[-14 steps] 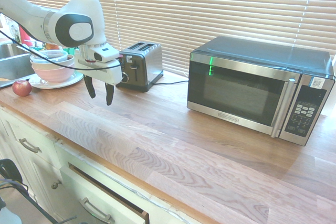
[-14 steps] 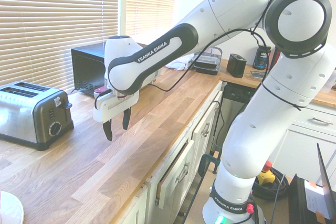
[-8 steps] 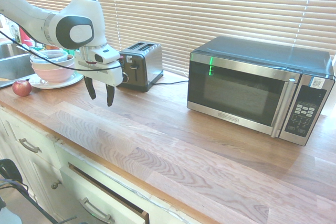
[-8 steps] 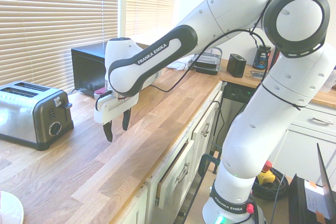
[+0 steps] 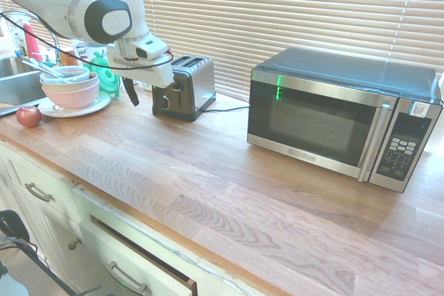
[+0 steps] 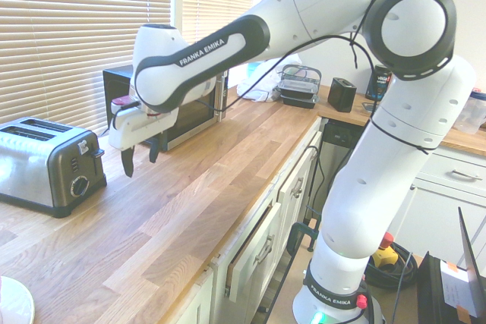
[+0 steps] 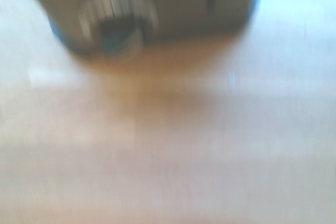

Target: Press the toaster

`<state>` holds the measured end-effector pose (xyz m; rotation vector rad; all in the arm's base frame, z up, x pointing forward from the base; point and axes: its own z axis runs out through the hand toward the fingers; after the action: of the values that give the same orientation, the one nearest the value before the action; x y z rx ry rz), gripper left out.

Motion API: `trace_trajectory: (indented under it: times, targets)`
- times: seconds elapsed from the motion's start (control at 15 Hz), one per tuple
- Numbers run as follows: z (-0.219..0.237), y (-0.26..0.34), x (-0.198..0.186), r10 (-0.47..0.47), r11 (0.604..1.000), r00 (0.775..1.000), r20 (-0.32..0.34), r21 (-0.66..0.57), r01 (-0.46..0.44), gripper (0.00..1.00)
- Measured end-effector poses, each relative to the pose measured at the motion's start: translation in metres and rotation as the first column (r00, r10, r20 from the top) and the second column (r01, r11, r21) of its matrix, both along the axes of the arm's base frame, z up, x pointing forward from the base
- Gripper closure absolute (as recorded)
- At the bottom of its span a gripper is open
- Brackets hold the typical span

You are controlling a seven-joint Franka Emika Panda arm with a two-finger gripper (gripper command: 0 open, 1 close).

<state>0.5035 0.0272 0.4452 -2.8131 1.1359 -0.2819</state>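
Hovering above a wooden kitchen counter (image 5: 229, 171), the white arm's claw (image 6: 138, 158) points steeply down with its two dark fingers (image 6: 126, 163) spread wide and nothing between them. Just beyond the claw, on the window side, stands the toaster (image 5: 186, 86), a small brushed-steel box with two slots on top and a black end panel facing the fingers; in the first exterior view the claw partly overlaps that panel, while the second exterior view shows a clear gap between the fingertips and the toaster (image 6: 50, 165), whose round dial and lever sit lower than the claw. The blurred wrist view takes in the toaster's dark end panel (image 7: 152, 11) and dial above bare wood. Past the toaster, away from the claw along the counter, a steel-and-black microwave (image 5: 343, 117) sits with a green light glowing. On the claw's other side are stacked bowls (image 5: 69, 88) on a plate and a red apple (image 5: 28, 116) near a sink (image 5: 14, 82).
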Motion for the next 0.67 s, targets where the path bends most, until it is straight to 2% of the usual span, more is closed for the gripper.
trace_trajectory:
  times: [0.4, 0.67]
  targets:
    - [0.024, 0.004, 0.059, 0.048, 0.999, 0.999, 0.014, 0.008, -0.048, 0.0]
    - [0.013, 0.014, 0.094, 0.074, 0.997, 0.997, -0.003, 0.014, -0.074, 0.0]
